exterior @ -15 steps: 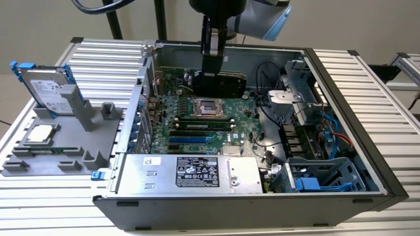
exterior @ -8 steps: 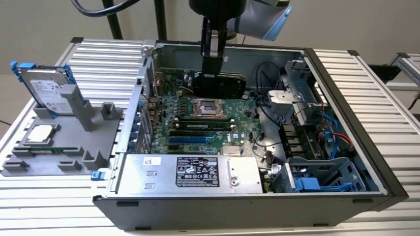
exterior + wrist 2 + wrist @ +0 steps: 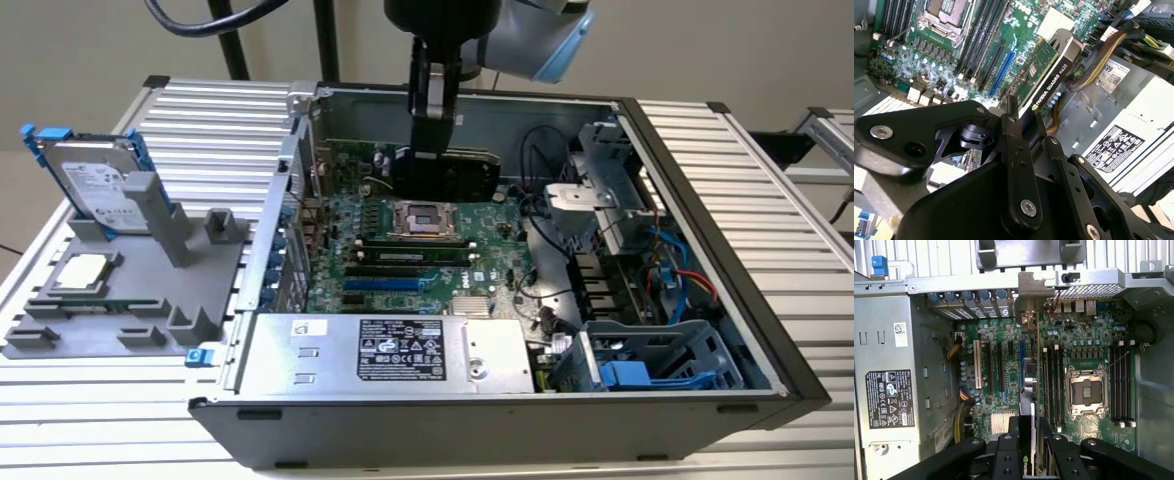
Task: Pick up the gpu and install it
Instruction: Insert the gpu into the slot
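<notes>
Gripper (image 3: 430,150): we recorded it clenched on the gpu (image 3: 478,172), with one black finger on each face of the card. The opening was no wider than the card was thick. In the first wrist view the fingers (image 3: 1010,432) flanked the card near its upper edge, and the gpu (image 3: 1026,407) appeared edge-on as a thin dark strip between them. In the second wrist view the gripper (image 3: 1024,117) showed the same grasp from the side.

Look of the card: in the second wrist view the gpu (image 3: 1039,67) presented a green circuit face dotted with small components. A black edge strip carried white lettering. In the exterior view its black side faced the camera.

Position: the card stood on edge inside the open case (image 3: 694,250), over the motherboard (image 3: 400,255). It was on the near side of the CPU socket (image 3: 424,220), toward the power supply. In the first wrist view it ran roughly in line with the blue slot (image 3: 1022,360). We could not tell whether its lower edge touched the board.

Surroundings: the power supply (image 3: 387,350) sat at the near side of the case. Outside the case, on the exterior view's left, a hard drive (image 3: 100,185) with blue clips stood upright in a grey stand (image 3: 160,330), and a CPU chip (image 3: 83,272) lay flat on it.
</notes>
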`<state>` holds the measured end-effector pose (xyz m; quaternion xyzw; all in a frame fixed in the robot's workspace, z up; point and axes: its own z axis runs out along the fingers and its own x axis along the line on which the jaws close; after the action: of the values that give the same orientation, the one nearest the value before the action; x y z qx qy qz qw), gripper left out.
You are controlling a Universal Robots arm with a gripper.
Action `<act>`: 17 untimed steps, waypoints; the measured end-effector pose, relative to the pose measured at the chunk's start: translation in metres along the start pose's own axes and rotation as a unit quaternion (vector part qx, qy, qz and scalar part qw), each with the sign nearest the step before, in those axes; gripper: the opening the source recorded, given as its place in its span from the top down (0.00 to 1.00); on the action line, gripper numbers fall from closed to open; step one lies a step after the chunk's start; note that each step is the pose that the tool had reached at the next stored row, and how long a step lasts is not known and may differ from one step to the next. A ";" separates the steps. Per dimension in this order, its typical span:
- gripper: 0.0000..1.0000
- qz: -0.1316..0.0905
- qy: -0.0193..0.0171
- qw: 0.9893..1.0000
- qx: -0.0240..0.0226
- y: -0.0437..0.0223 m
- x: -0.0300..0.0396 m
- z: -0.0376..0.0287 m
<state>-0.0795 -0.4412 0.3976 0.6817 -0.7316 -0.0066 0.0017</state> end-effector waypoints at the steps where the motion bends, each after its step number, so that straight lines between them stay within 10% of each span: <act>1: 1.00 0.000 0.000 1.000 0.000 0.0000 0.0000 0.0000; 17: 1.00 0.000 0.000 1.000 0.000 0.0000 0.0000 0.0024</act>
<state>-0.0795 -0.4412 0.3952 0.6817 -0.7316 -0.0067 0.0016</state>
